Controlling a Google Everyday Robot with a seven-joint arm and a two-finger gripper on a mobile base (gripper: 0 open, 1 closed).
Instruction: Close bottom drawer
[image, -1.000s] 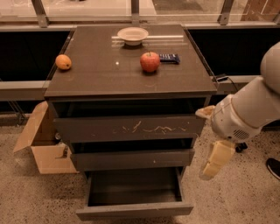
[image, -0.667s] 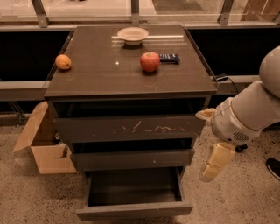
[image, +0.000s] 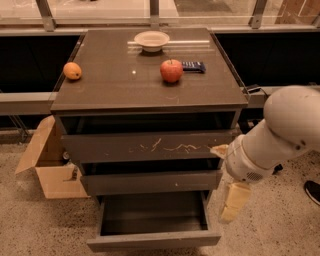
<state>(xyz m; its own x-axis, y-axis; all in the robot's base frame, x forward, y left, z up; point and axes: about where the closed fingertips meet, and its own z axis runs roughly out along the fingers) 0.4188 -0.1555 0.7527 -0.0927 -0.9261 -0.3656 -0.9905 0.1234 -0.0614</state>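
Observation:
The dark grey-brown cabinet (image: 150, 85) has three drawers. The bottom drawer (image: 152, 241) is pulled out towards me, and its inside (image: 150, 215) looks empty. Its plain front sits well forward of the other two. The middle drawer front (image: 150, 182) and the scratched top drawer front (image: 150, 147) stick out only slightly. My gripper (image: 231, 202) hangs on the pale arm (image: 280, 135) just off the cabinet's right side. It is beside the open bottom drawer's right front corner, a little above its front.
On the cabinet top are an orange (image: 72, 71), a red apple (image: 171, 70), a white bowl (image: 151, 40) and a dark blue packet (image: 193, 65). An open cardboard box (image: 50, 165) stands on the floor at the left. A dark shoe-like object (image: 312, 191) is at the far right.
The arm and gripper have moved a little left and down, closer to the right front corner of the open bottom drawer. The drawers have not moved.

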